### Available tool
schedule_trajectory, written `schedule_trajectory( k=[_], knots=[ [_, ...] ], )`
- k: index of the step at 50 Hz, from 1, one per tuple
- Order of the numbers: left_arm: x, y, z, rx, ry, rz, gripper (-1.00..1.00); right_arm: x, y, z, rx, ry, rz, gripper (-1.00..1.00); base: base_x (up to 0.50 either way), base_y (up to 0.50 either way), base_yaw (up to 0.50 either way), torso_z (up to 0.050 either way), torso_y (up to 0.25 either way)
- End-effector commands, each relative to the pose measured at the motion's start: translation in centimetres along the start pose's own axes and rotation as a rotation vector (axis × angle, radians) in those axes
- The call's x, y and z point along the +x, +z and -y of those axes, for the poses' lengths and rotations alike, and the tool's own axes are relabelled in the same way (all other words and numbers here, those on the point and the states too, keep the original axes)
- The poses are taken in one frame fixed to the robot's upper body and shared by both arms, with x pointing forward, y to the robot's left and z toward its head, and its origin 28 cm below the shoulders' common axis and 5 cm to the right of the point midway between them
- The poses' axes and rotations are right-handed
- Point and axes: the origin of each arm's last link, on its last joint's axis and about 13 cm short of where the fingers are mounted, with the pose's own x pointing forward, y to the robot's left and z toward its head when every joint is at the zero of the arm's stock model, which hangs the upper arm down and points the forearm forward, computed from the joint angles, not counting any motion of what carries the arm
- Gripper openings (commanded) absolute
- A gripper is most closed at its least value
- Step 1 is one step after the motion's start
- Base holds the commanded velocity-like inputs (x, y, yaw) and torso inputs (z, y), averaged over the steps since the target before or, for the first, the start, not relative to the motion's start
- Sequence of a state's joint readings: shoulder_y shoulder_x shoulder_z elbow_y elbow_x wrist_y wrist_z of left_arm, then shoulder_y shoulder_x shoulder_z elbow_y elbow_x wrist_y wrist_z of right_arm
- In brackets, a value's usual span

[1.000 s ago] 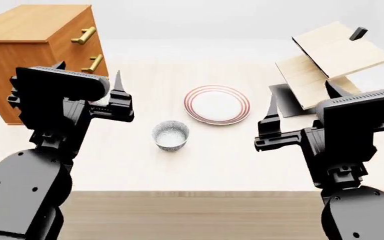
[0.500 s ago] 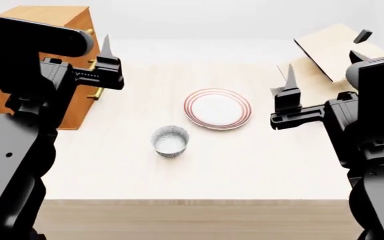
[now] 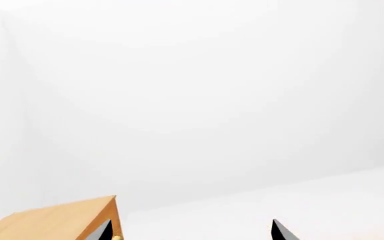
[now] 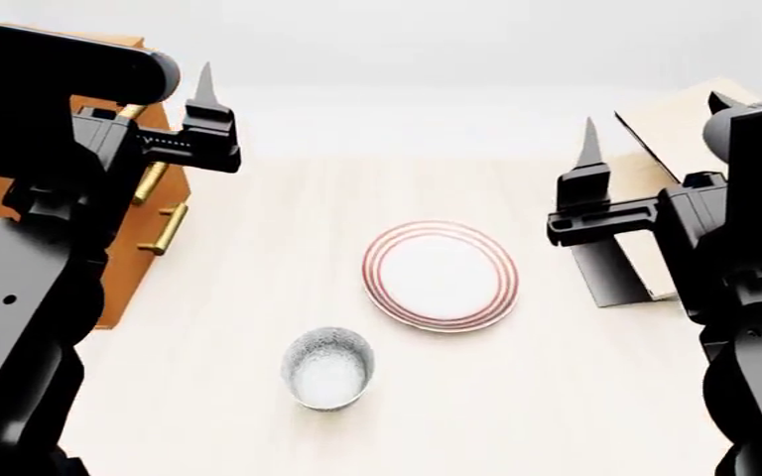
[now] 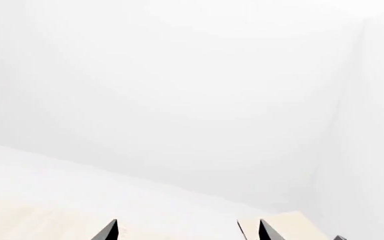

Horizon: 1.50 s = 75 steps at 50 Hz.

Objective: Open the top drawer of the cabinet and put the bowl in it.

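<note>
Both arms are hovering high with nothing grasped: the left gripper (image 4: 203, 114) and right gripper (image 4: 587, 169) are showing spread, released fingers. The cabinet (image 4: 136, 213) is sitting at the worktop's (image 4: 514, 397) left edge, drawers closed, partly hidden behind the left arm, risking a missed handle. The bowl (image 4: 328, 368) is standing near the front edge, where a sweeping arm could tip it.
</note>
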<state>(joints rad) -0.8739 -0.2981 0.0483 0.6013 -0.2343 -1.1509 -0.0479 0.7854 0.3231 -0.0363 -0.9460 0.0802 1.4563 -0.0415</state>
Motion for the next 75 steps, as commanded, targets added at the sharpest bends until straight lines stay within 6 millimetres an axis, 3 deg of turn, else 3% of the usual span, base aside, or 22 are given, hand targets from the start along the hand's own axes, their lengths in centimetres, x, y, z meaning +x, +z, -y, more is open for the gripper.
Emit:
schedule_trajectory(
  k=[1,27,36,51,75],
  knots=[
    [0.0,-0.1,-0.1,0.000,0.002,-0.003,1.00,0.1,0.0,0.1,-0.001,-0.006,-0.001,1.00,0.50,0.00,0.00,0.000,0.000],
    [0.1,-0.3,-0.2,0.045,0.002,-0.009,1.00,0.1,-0.2,0.1,-0.004,-0.014,-0.008,1.00,0.43,0.00,0.00,0.000,0.001],
    [1.0,0.0,-0.4,0.171,0.019,-0.049,1.00,0.3,-0.8,0.1,0.018,-0.035,-0.038,1.00,0.00,0.00,0.00,0.000,0.000],
    [3.5,-1.5,-1.1,0.516,-0.005,-0.144,1.00,0.4,-1.5,0.0,0.012,-0.046,-0.063,1.00,0.00,0.00,0.00,0.000,0.000],
    [5.4,-3.1,-1.6,0.733,0.015,-0.323,1.00,0.2,-1.8,-0.3,0.007,-0.029,-0.071,1.00,0.00,0.00,0.00,0.000,0.000]
  ],
)
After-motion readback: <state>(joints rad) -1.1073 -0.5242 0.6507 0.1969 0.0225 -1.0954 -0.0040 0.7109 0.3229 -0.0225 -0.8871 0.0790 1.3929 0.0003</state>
